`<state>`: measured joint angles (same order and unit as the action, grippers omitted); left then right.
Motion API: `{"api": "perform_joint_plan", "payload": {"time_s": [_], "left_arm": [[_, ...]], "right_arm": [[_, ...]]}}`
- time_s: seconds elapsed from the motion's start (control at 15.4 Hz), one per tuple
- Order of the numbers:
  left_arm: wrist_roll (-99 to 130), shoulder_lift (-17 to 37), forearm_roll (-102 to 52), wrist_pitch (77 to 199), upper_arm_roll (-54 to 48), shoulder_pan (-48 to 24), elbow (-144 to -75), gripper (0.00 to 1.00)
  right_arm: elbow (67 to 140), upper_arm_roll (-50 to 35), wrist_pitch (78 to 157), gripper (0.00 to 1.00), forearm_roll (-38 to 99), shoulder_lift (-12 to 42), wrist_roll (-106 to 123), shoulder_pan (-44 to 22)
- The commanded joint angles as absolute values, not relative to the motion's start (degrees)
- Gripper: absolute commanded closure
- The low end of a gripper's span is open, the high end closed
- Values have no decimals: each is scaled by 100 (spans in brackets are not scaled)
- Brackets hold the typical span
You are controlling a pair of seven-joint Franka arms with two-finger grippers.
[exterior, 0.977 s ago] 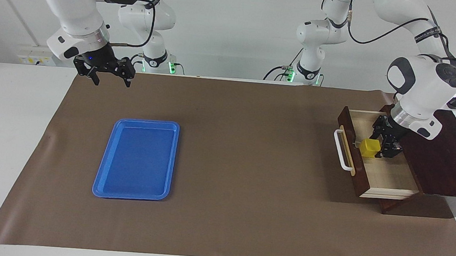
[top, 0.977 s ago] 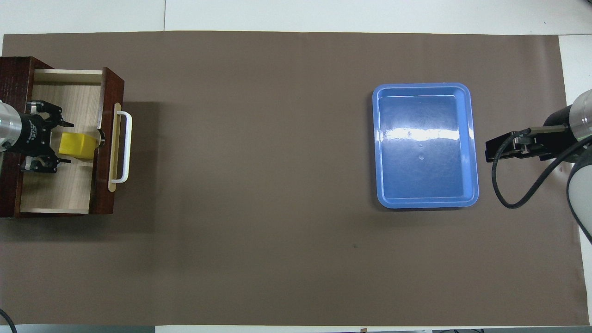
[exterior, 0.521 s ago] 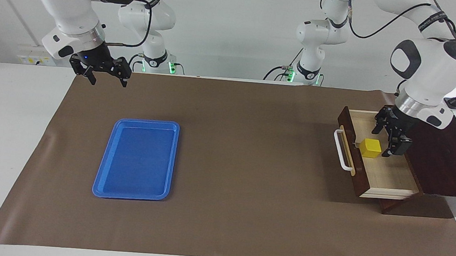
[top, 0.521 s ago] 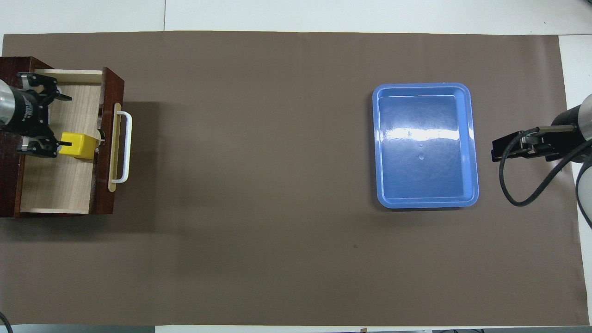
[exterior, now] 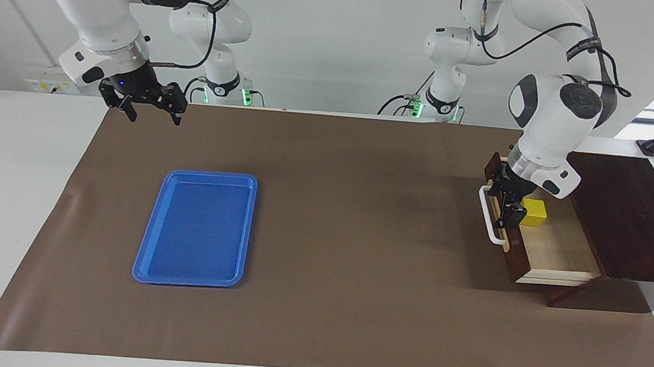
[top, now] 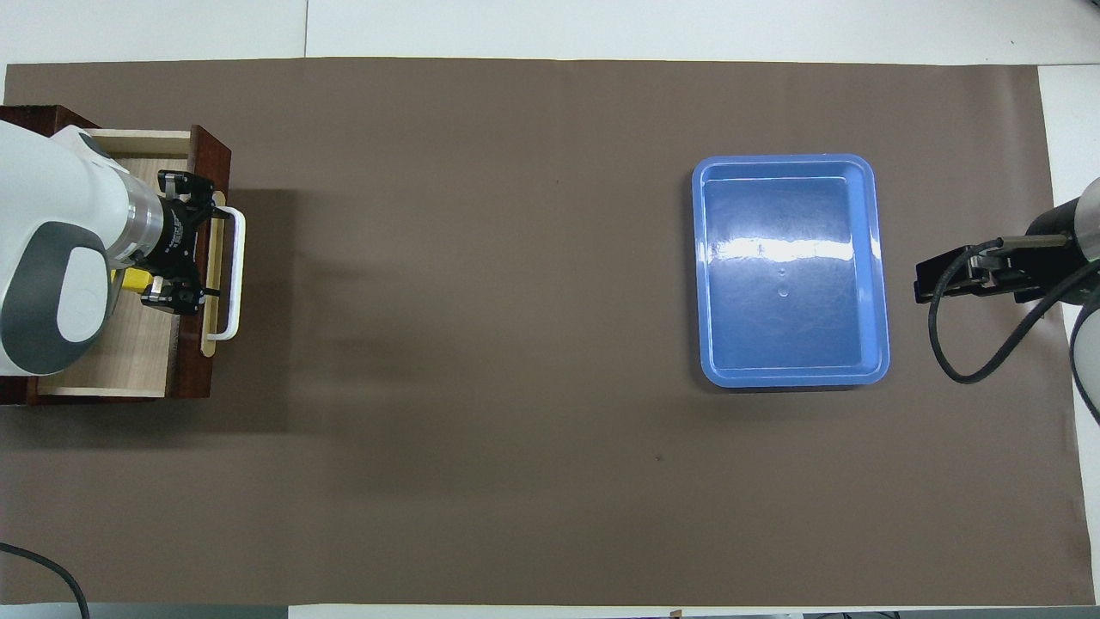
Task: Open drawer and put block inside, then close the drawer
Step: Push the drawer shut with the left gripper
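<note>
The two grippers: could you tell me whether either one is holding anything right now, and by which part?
Nothing is held. The open left gripper is over the drawer front; the block lies inside, free. The right gripper waits open.

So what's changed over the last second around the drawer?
The left end effector let go of the yellow block, leaving it in the open drawer, and moved over the drawer front by the white handle. Blue tray and waiting right end effector barely changed.

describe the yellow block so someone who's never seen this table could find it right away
Look to the left arm's end of the brown mat, where a dark wooden box holds the drawer, pulled open. The block sits on its pale wood floor just inside the drawer front. It is a small bright yellow cube, the only yellow thing here, far smaller than the blue tray.
</note>
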<state>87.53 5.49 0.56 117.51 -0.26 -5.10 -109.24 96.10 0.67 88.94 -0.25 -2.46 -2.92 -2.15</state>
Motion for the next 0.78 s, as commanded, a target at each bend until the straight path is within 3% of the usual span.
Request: {"api": "perform_joint_plan", "payload": {"time_s": [0.0, 0.72], "left_arm": [[8614, 422, 184, 11883, -18, -326, -11144, 0], [8411, 483, 606, 12032, -9, 641, -10986, 0]], "right_arm": [[9791, 9, 8974, 0, -105, -396, -325, -114], [9800, 0, 8974, 0, -105, -396, -325, -97]]}}
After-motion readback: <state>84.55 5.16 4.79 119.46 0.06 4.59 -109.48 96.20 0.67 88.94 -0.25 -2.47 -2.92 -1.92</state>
